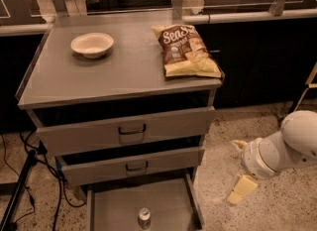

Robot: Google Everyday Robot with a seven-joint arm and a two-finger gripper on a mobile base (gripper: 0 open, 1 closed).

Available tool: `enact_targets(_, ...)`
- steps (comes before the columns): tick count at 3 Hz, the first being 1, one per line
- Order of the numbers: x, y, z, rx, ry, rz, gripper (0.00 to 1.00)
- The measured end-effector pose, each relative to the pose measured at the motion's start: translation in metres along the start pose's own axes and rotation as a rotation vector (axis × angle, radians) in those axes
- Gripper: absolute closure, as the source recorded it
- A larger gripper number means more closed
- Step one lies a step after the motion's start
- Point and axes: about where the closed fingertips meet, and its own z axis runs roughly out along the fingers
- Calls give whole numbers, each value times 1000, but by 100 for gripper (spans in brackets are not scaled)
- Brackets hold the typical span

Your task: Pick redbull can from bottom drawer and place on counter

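The redbull can (144, 218) is a small, slim, silver-grey can, standing upright with its shiny round top catching the light. It looks tiny next to everything else on the drawer cabinet (168, 125). It sits in the bottom drawer (116, 206), the lowest tray of the cabinet, which is pulled out towards the floor. The can stands on the flat grey drawer floor, roughly midway between the drawer's two side walls and towards its front end, with bare metal all around it.

The gripper (233, 171) hangs off to the right of the cabinet, out over the speckled floor and beyond the drawer's right wall. It is carried on a thick white arm (292, 143) that comes in from the right. Its pale yellow jaws stand wide apart, one above the other, and hold nothing. The can lies down and to the left of them, well apart, with the drawer wall between the two.

Up on the cabinet's worktop (124, 74), a chip bag (188, 51) lies flat at the right side and a pale bowl (92, 44) sits towards the back left. The two upper drawers are slightly ajar.
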Motion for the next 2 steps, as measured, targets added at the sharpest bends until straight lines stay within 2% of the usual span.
enact_targets(1,5,2,11,-14,-21,1,0)
enact_targets(2,21,2,40,-29,-120,6,0)
